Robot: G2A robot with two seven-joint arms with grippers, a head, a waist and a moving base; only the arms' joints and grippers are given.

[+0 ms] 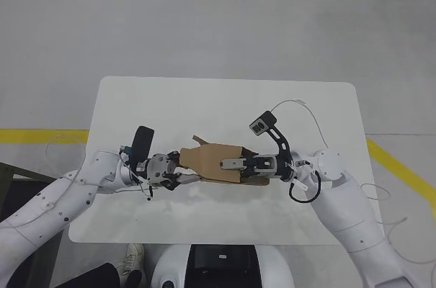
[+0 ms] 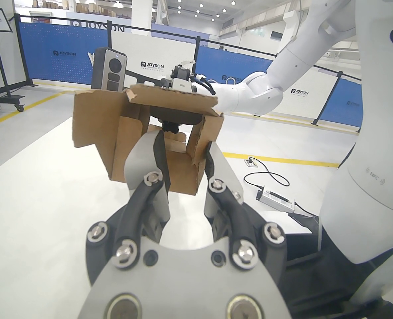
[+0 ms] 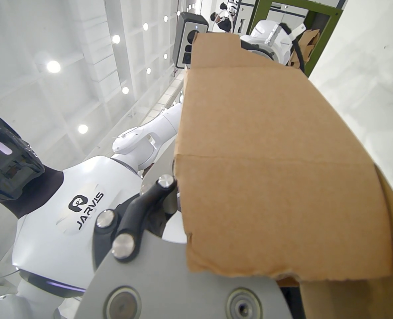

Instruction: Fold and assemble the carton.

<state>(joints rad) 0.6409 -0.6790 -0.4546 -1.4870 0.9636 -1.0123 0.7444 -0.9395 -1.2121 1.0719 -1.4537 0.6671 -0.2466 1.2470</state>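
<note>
Brown corrugated board sat right at the left gripper (image 2: 184, 144). Its two fingers (image 2: 148, 159) were spread apart and straddled the near, open end of the carton (image 2: 96, 127), one overlapping the edge of the floor panel, the other against a ragged side flap. Whether they pressed on the board or merely flanked it, I could not tell.

The carton was half formed and hung over the middle of the white table (image 1: 203, 101), between the two arms. I could not make out whether its underside touched the tabletop. A wide flap stuck out to one side, and the top panel sloped a little. Most of the inside was in shadow. A dark shape under the top panel looked like a finger coming in from the far end.

That end belonged to the right gripper (image 1: 228, 164), which lay along the carton's top with a pale finger flat on the panel. From its own wrist the cardboard covered the fingertips, leaving one black linkage (image 3: 143, 200) visible beside the panel's edge. It seemed to pinch the top panel between the finger above and the one inside, though the pinch itself was hidden.

Beyond the carton, the right arm's wrist camera (image 2: 109, 69) poked up over the board. Farther off, a grey power brick (image 2: 274, 199) with a black cable (image 2: 266, 174) lay on the floor near a yellow line (image 2: 276, 159), and blue barrier panels (image 2: 50, 54) closed off the back.
</note>
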